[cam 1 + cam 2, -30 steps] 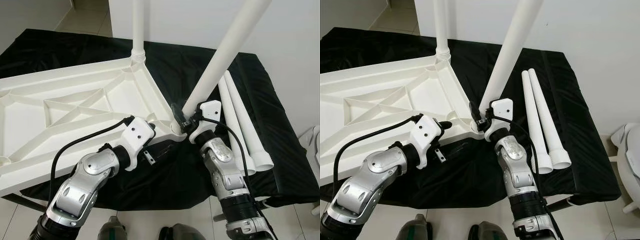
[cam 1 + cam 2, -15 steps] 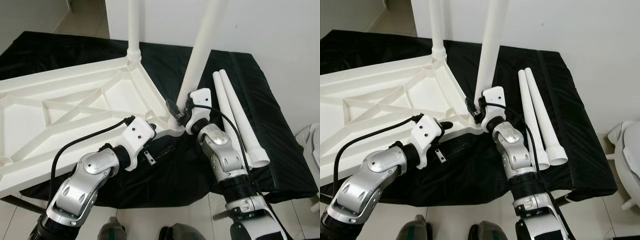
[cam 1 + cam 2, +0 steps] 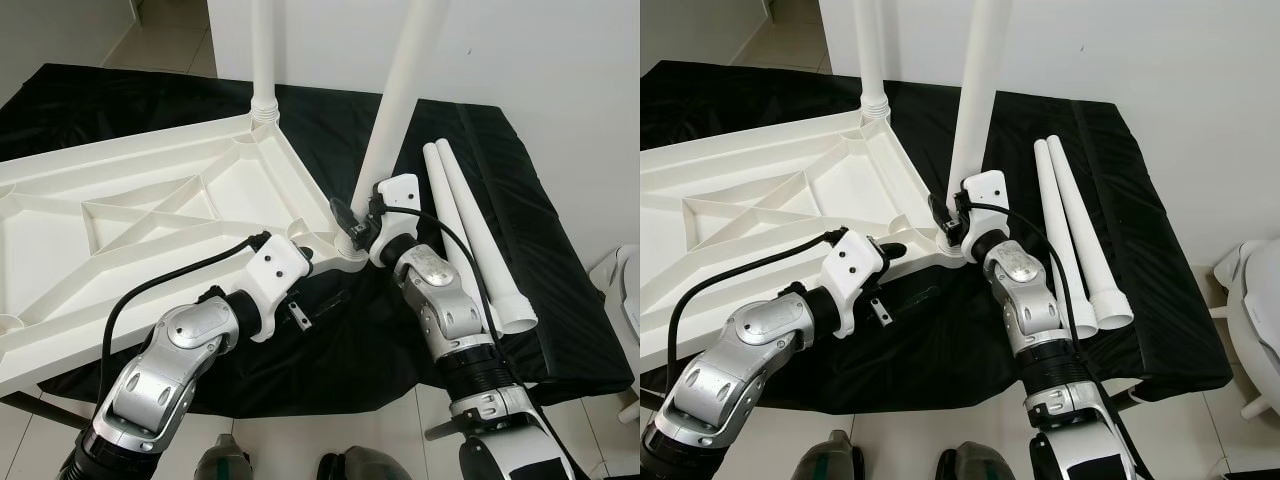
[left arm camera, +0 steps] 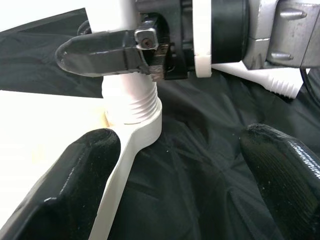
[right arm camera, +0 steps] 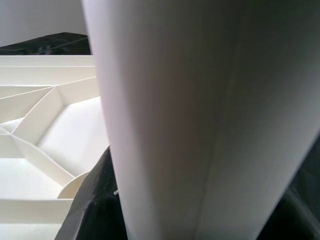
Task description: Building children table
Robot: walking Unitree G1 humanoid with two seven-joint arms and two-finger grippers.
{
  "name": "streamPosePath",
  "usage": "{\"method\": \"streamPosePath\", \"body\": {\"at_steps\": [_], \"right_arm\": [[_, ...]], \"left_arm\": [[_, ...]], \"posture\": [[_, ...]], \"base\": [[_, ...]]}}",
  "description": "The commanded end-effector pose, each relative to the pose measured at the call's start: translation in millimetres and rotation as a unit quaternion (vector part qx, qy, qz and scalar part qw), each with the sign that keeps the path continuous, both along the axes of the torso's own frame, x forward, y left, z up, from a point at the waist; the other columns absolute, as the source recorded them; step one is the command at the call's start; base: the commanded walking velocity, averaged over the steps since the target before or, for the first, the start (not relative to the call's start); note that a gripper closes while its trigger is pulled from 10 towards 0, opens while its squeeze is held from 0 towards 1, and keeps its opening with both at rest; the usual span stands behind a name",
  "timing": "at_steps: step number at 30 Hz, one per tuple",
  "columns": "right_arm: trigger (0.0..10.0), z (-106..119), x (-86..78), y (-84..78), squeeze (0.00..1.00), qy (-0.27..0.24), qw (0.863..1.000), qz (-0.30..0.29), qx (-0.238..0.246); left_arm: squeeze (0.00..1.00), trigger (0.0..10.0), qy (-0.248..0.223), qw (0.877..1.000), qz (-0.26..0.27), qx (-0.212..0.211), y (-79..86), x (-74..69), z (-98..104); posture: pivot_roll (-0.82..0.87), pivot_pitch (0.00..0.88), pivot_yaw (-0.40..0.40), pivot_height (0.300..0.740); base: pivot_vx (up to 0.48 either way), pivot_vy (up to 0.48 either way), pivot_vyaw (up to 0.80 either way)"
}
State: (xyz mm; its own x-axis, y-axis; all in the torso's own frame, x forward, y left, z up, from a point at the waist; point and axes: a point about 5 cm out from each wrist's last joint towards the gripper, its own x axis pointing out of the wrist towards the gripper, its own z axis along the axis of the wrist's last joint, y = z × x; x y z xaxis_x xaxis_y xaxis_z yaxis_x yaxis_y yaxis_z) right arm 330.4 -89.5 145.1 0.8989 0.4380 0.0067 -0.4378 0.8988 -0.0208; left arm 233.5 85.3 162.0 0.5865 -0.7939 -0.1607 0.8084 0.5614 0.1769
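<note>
On the black cloth (image 3: 560, 300), seen from the head, the upturned white tabletop (image 3: 150, 220) already carries one upright leg (image 3: 263, 60) at its far corner. The right gripper (image 3: 358, 232) clamps a second leg (image 3: 400, 100) at the near corner, and two spare legs (image 3: 480, 235) lie beside it. From the left wrist, the left gripper (image 4: 175, 150) stands spread apart around the corner socket (image 4: 135, 125), where the second leg's thread shows partly seated. From the right wrist, that leg looms close. Roughly half remains, I judge.
</note>
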Motion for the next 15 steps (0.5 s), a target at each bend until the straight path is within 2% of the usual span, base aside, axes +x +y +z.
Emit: {"method": "streamPosePath", "body": {"at_steps": [1,4,7,8,9,11,13,15], "right_arm": [[10.0,-32,-4.8,-6.0,0.0,0.076,0.997,-0.026,-0.019],[10.0,-32,-0.3,-4.9,0.0,0.078,0.993,-0.086,0.004],[10.0,-32,-0.3,-4.9,0.0,0.078,0.993,-0.086,0.004],[10.0,-31,2.9,-3.7,0.0,0.072,0.99,-0.119,0.009],[10.0,-31,2.9,-3.7,0.0,0.072,0.99,-0.119,0.009],[10.0,-30,5.9,0.3,0.0,0.069,0.988,-0.141,0.012],[10.0,-26,13.2,12.6,0.0,0.057,0.983,-0.174,0.01],[10.0,-23,16.6,18.5,0.0,0.05,0.982,-0.183,0.008]], "left_arm": [[0.0,10.0,-0.009,1.0,0.009,0.001,-0.1,1.1,2],[0.0,10.0,-0.009,1.0,0.008,0.0,-0.6,0.9,2],[0.0,10.0,-0.009,1.0,0.008,0.0,-0.6,0.9,2],[0.0,10.0,-0.009,1.0,0.008,0.0,-1.0,1.4,2],[0.0,10.0,-0.009,1.0,0.008,0.0,-1.0,1.4,2],[0.0,10.0,-0.01,1.0,0.008,-0.001,-1.6,1.6,3],[0.0,10.0,-0.013,1.0,0.01,-0.004,-1.0,2.7,4],[0.0,10.0,-0.015,1.0,0.012,-0.005,-1.3,3.3,5]], "posture": [[0.07,0.03,-0.057,0.74],[0.07,0.029,-0.057,0.74],[0.07,0.029,-0.057,0.74],[0.07,0.024,-0.057,0.74],[0.07,0.024,-0.057,0.74],[0.08,0.023,-0.058,0.74],[0.09,0.019,-0.065,0.74],[0.09,0.018,-0.071,0.74]], "base": [[0.0,0.0,0.0],[0.0,0.0,0.0],[0.0,0.0,0.0],[0.0,0.0,0.0],[0.0,0.0,0.0],[0.0,0.0,0.0],[0.0,0.0,0.0],[0.0,0.0,0.0]]}}
